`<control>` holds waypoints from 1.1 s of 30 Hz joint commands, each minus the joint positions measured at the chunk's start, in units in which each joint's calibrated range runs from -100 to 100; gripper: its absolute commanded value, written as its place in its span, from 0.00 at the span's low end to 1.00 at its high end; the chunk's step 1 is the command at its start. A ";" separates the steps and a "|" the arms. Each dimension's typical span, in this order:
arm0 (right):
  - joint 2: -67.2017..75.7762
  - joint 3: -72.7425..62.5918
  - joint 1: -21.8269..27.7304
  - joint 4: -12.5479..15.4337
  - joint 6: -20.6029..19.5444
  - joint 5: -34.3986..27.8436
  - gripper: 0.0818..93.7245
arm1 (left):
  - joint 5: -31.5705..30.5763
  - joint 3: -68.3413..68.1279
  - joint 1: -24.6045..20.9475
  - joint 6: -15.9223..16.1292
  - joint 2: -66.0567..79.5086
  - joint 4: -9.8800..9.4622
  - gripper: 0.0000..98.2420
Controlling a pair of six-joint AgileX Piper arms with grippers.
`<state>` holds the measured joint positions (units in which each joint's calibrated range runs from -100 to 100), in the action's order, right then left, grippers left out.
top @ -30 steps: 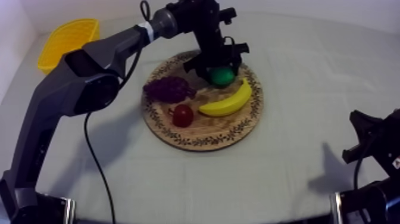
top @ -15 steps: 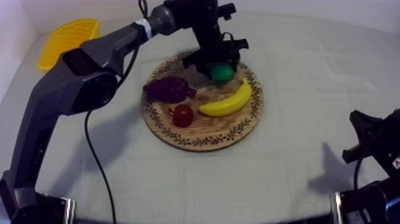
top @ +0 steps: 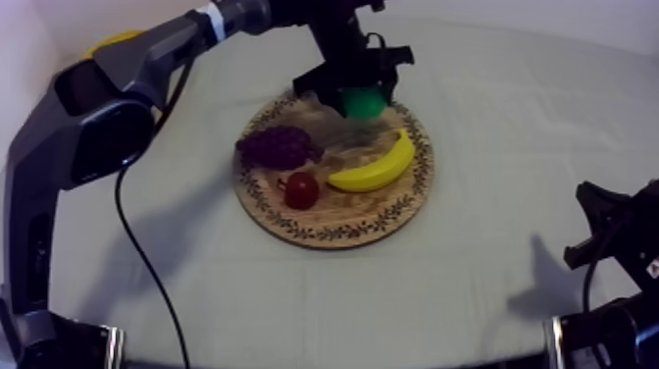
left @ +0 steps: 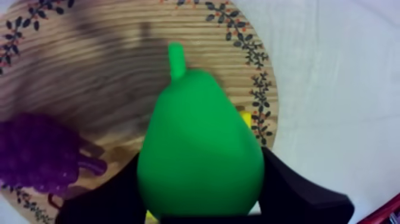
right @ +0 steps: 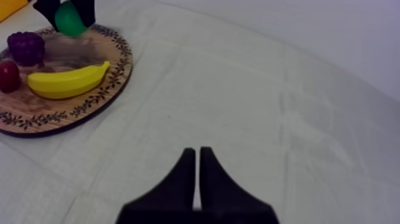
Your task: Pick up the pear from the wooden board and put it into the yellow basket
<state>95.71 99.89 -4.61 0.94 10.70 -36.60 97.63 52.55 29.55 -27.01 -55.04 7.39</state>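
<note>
Board (top: 324, 236): one banana (top: 373, 169), one grape bunch (top: 277, 147), one small red fruit (top: 301, 189); left jaws grip one pear (top: 363, 101); right jaws closed

One each: board (top: 333, 232), pear (top: 364, 101), banana (top: 373, 170), grapes (top: 278, 147), small red fruit (top: 301, 190), basket (right: 9, 5)

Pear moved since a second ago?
Yes. In the top view the pear, held by the left end effector, has shifted away from the banana toward the board's far rim.
</note>
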 commanded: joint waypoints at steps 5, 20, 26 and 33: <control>0.04 0.00 0.01 0.01 -0.03 -0.01 0.00 | 0.18 -4.98 0.08 -0.18 9.22 -0.74 0.40; 0.04 0.00 0.01 0.01 -0.03 -0.01 0.00 | 2.11 -12.13 0.38 -1.21 24.88 -1.95 0.38; 0.04 0.00 0.01 0.01 -0.03 -0.01 0.00 | 2.13 -16.68 -0.04 -1.13 28.17 -3.15 0.37; 0.04 0.00 0.01 0.01 -0.03 -0.01 0.00 | 2.13 -22.61 -3.66 0.25 32.19 -4.72 0.36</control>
<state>95.71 99.89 -4.61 0.94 10.66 -36.60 99.76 31.33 27.05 -26.94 -23.46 2.79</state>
